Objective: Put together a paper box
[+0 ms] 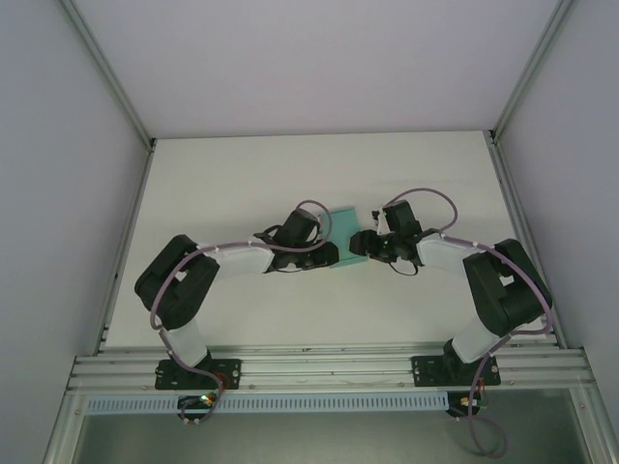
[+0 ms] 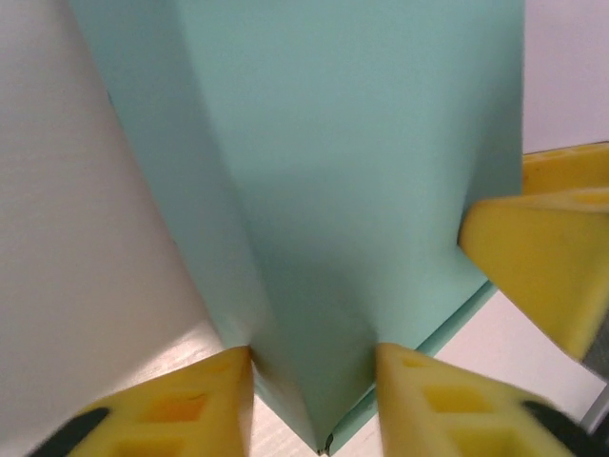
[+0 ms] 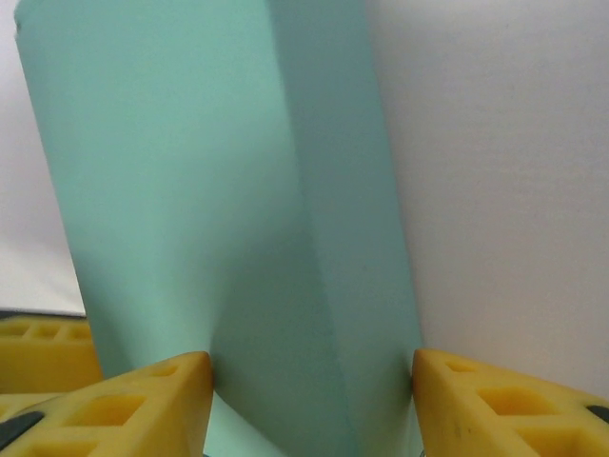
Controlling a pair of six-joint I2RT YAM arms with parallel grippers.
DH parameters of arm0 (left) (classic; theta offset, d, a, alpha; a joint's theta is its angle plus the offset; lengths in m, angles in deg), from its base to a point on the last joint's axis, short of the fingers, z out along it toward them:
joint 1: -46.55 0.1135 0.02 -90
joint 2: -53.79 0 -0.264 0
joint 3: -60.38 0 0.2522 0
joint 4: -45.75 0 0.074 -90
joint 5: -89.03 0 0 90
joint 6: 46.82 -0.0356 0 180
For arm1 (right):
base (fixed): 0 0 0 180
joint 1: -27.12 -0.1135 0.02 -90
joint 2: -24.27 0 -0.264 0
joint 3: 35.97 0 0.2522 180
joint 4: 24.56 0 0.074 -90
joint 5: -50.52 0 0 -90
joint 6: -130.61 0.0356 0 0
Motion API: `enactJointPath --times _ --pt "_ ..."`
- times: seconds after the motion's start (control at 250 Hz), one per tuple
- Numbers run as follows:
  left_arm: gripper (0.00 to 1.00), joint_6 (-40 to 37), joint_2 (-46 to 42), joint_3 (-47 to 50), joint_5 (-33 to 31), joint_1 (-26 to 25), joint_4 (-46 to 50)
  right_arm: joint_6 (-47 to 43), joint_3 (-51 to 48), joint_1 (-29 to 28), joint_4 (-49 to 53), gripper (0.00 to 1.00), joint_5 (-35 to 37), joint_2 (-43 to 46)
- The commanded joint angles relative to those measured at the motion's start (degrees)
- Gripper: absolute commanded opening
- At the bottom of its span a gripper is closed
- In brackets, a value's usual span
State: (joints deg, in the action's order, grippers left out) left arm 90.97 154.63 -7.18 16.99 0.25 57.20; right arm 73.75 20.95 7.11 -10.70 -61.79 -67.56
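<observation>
- Teal-green thin-card paper box (image 2: 333,190) stands with its corner between the jaws of our left gripper (image 2: 314,405); both yellow fingers (image 2: 190,414) are opening, not gripping it
- Our right gripper (image 3: 312,400) meets the box from the opposite side; those jaws are opening too, so they don't clasp it
- Just right of our left jaws, a right-gripper finger (image 2: 552,257) touches the card's edge
</observation>
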Motion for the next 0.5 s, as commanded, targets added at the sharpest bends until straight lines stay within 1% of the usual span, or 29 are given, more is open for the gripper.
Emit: enactJointPath --times 0.0,0.064,0.108,0.156,0.24,0.26,0.363,0.407,0.419,0.427,0.455,0.475,0.495 --pt "0.4 -2.56 -2.51 0.28 -1.34 -0.31 3.44 -2.28 1.95 -0.31 6.14 0.62 -2.67 2.52" --pt "0.44 -2.99 -3.64 0.31 -1.51 0.2 3.95 -2.7 3.06 0.16 7.21 0.65 -2.3 3.22" --pt "0.51 -3.35 -4.51 0.44 -1.63 0.52 4.09 -3.02 3.8 0.32 8.0 0.67 -1.97 3.74" --pt "0.55 -3.66 -5.54 0.52 -1.91 0.91 4.41 -3.33 4.48 0.47 8.75 0.71 -1.68 4.46" --pt "0.65 -4.71 -7.49 0.46 -2.43 1.29 5.57 -3.5 5.0 0.66 8.99 0.73 -1.35 6.03" --pt "0.69 -4.97 -8.02 0.45 -2.56 1.38 5.79 -3.61 5.16 0.84 9.23 0.73 -1.13 6.45" --pt "0.82 -6.97 -11.37 0.27 -3.86 1.9 9.35 -4.33 5.29 1.77 10.89 0.78 1.49 9.5" --pt "0.9 -8.32 -13.58 0.27 -5.92 2.34 11.96 -5.35 4.68 2.4 11.37 0.82 3.42 11.08" --pt "0.97 -8.71 -14.3 0.34 -6.83 2.54 12.84 -5.71 4.55 2.55 11.49 0.83 3.94 11.45" --pt "0.99 -8.97 -14.76 0.36 -7.46 2.71 13.44 -6.01 4.39 2.7 11.61 0.85 4.29 11.49" --pt "1.0 -10.17 -16.71 0.54 -9.87 3.47 15.68 -7.31 3.94 3.23 12.12 0.9 5.52 14.08" --pt "1.0 -11.14 -18.26 0.58 -11.86 4.24 17.5 -8.52 3.66 3.66 12.54 0.99 6.53 15.33" --pt "1.0 -11.89 -19.92 0.7 -14.36 5.2 19.55 -10.06 3.23 4.02 12.91 1.0 7.91 16.68"
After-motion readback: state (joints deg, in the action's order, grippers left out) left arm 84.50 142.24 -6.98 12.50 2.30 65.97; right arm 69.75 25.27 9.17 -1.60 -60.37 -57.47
